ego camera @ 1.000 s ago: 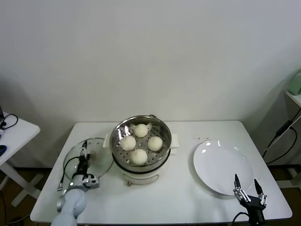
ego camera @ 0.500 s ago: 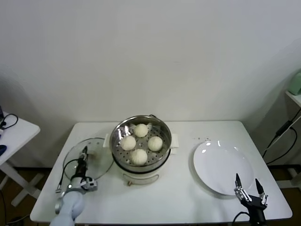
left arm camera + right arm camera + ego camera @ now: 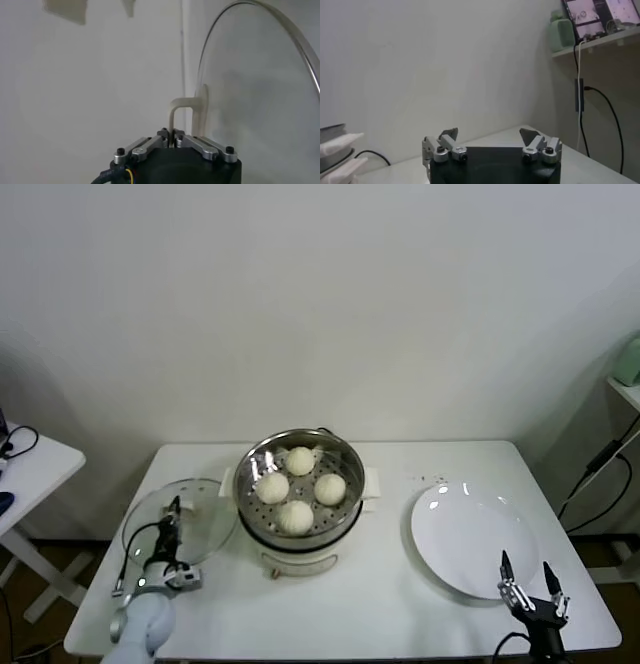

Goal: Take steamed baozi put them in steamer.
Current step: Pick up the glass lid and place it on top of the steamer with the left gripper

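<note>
The left gripper [image 3: 172,519] is pinching the thin cream handle [image 3: 176,111] of the round clear glass lid [image 3: 182,519], which is lying on the white table [image 3: 380,604] just left of the shiny round stainless-steel steamer [image 3: 300,489]. All four cream-white domed baozi [image 3: 296,516] are already sitting on its perforated tray. The hold is narrow, so the lid risks swinging or slipping and knocking the steamer rim. The right gripper [image 3: 530,584], fingers spread, is waiting near the flat white plate [image 3: 470,534].
</note>
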Controlling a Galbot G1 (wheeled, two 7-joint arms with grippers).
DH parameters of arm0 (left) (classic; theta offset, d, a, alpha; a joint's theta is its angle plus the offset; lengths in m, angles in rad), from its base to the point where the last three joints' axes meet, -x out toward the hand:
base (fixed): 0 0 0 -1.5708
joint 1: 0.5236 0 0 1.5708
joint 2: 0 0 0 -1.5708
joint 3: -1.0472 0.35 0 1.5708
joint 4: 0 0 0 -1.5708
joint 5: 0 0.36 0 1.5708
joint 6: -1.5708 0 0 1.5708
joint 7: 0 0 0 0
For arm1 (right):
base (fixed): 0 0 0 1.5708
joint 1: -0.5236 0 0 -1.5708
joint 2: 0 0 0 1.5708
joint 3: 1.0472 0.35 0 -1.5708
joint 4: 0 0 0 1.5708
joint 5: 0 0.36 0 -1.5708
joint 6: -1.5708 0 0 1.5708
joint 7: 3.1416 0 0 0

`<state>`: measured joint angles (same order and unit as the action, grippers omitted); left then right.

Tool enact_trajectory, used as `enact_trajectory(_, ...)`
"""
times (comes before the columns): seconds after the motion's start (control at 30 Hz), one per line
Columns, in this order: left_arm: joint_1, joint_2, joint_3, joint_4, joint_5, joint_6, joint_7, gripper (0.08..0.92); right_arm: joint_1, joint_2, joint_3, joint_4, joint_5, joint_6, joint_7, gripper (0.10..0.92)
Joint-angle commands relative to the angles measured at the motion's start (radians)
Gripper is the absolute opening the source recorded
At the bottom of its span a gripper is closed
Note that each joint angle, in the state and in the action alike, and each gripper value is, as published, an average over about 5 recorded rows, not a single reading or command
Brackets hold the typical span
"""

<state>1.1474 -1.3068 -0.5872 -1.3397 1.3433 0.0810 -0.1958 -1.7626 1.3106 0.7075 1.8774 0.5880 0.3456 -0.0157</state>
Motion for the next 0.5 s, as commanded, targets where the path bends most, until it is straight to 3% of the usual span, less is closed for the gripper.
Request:
enact_trajectory(0.03, 0.028, 0.005, -0.040, -0.136, -0.055, 0.015, 0.029, 0.138, 0.001, -0.004, -0.007, -0.008, 0.000, 0.000, -0.001, 0.823)
enact_trajectory(0.5, 0.088, 0.042, -0.122, -0.348, -0.177, 0.067, 0.101, 0.138, -0.006, -0.019, -0.022, -0.033, -0.022, -0.006, 0.000, 0.823)
